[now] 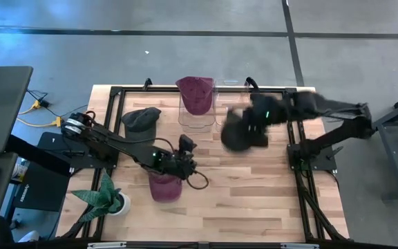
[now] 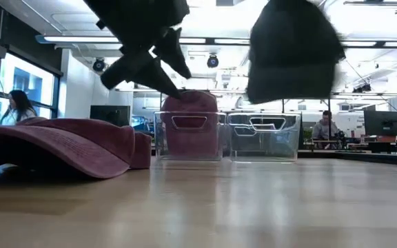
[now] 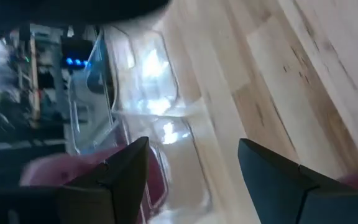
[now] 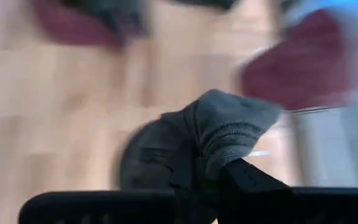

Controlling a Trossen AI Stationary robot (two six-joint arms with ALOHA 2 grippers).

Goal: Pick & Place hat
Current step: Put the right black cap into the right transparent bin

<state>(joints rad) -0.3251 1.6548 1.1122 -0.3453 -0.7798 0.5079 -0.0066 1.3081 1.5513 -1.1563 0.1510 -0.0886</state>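
Grey hat (image 1: 242, 131) hangs pinched in our right gripper (image 1: 253, 117) above the table, beside the empty clear bin (image 2: 264, 136); our left gripper (image 1: 183, 153) gapes empty over bare table near a maroon hat (image 1: 165, 186)

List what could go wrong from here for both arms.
1. The right gripper pinches only a fold of the dark hat, which dangles in the air near the clear bins; it may slip out or snag a bin's rim.
2. The left gripper, jaws open, sits above bare table near the maroon hat; closing there would grip nothing.
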